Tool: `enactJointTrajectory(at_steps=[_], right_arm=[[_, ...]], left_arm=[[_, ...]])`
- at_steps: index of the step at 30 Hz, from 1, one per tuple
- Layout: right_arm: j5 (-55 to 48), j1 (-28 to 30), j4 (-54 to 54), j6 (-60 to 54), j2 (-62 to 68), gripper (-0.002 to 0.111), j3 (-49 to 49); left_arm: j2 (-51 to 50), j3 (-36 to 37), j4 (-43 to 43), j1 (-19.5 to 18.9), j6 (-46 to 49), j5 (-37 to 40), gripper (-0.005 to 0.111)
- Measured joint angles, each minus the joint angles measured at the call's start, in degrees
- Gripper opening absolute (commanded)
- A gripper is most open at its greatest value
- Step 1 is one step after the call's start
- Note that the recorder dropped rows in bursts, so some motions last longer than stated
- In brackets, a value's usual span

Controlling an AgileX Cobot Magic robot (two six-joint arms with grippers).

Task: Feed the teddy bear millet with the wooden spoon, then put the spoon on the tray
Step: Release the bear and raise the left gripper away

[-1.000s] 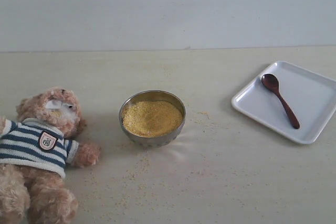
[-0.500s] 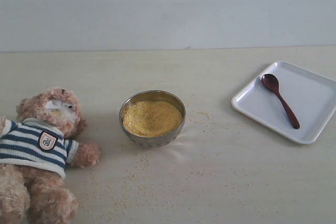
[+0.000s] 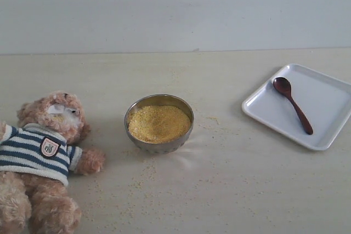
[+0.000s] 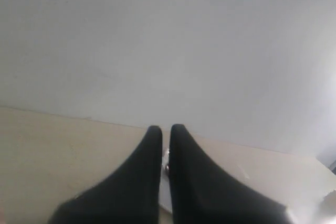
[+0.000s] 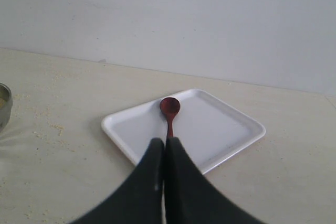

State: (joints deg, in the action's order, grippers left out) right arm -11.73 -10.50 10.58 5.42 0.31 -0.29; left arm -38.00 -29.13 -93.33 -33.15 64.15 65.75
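Wooden spoon (image 3: 293, 104) lies on white tray (image 3: 329, 100), far right, bowl end toward wall. Steel bowl (image 3: 159, 146) mid-table, full of millet (image 3: 159, 123). Teddy bear (image 3: 44, 157) on its back at left. Loose grains dot the beige table (image 3: 236, 190). Plain pale wall (image 3: 175, 9) behind. Left gripper (image 4: 166, 128) and right gripper (image 5: 165, 141) both closed, empty.

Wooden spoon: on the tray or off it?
On it. The wooden spoon lies flat on the tray, wholly within its rim.
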Motion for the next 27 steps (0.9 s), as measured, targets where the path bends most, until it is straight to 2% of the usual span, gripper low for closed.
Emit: enactJointTrajectory(at_steps=[4,5,6,7,8,9,11,14,18,22,23,25,27], right_arm=[[0.0,0.0,0.0,0.0,0.0,0.0,0.0],[0.0,0.0,0.0,0.0,0.0,0.0,0.0],[0.0,0.0,0.0,0.0,0.0,0.0,0.0],[0.0,0.0,0.0,0.0,0.0,0.0,0.0],[0.0,0.0,0.0,0.0,0.0,0.0,0.0],[0.0,0.0,0.0,0.0,0.0,0.0,0.0],[0.0,0.0,0.0,0.0,0.0,0.0,0.0],[0.0,0.0,0.0,0.0,0.0,0.0,0.0],[0.0,0.0,0.0,0.0,0.0,0.0,0.0],[0.0,0.0,0.0,0.0,0.0,0.0,0.0],[0.0,0.0,0.0,0.0,0.0,0.0,0.0],[0.0,0.0,0.0,0.0,0.0,0.0,0.0],[0.0,0.0,0.0,0.0,0.0,0.0,0.0]], left_arm=[[7.3,0.0,0.42,2.8,0.0,-8.06,0.005],[10.76,0.0,1.34,6.6,0.0,-13.83,0.005],[12.09,0.0,1.98,8.85,0.0,-17.15,0.005],[15.37,0.51,3.21,13.42,0.0,-23.84,0.005],[16.69,1.06,3.62,15.1,0.0,-26.29,0.005],[20.05,2.98,3.99,18.79,0.0,-31.76,0.005],[23.68,5.36,4.22,21.08,0.0,-35.66,0.005],[28.9,9.45,4.34,22.61,0.0,-38.92,0.005],[35.79,14.49,4.34,22.74,0.0,-40.64,0.005],[37.81,18.57,4.61,22.87,-0.8,-41.18,0.005],[37.82,19.78,6.3,22.87,-3.33,-41.18,0.005],[37.82,21.17,16.89,22.87,-16.33,-40.93,0.005],[37.82,21.38,24.16,22.87,-24.74,-40.52,0.005]])
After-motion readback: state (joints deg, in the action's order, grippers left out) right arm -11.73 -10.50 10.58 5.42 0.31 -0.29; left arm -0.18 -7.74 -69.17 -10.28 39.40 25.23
